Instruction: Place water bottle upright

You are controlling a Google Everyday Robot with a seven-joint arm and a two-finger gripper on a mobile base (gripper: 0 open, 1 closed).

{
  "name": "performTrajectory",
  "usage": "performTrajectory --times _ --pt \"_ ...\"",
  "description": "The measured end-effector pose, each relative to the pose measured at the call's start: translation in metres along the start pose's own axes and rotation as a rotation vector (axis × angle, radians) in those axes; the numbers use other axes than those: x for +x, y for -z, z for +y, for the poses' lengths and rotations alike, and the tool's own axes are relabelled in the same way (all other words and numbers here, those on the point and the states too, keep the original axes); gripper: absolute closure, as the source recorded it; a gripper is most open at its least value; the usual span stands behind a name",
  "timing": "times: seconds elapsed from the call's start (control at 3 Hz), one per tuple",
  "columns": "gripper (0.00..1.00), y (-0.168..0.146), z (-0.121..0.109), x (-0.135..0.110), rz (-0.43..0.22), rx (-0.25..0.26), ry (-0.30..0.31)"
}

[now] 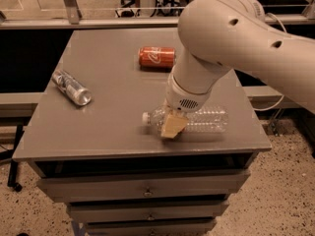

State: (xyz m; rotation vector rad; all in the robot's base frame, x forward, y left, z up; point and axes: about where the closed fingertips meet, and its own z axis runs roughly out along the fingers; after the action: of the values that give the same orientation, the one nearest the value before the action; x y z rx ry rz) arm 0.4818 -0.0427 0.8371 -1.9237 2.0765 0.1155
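Water bottle (211,119) flat on tbl (113,124); hand (173,126) over neck end, grip: can't tell.
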Motion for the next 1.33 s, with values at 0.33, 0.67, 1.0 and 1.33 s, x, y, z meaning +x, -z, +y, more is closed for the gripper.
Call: performTrajectory --times 0.33,0.67,1.0,1.33 --pt "0.93 0.016 -0.021 0.001 -0.043 0.016 -0.032" --pt "1.0 0.056 -0.06 -0.008 -0.205 0.076 -0.083" --pt "1.0 0.091 -0.086 -0.02 -0.404 0.128 -0.124" --pt "1.0 0.124 -0.108 -0.025 -0.676 0.18 -0.181"
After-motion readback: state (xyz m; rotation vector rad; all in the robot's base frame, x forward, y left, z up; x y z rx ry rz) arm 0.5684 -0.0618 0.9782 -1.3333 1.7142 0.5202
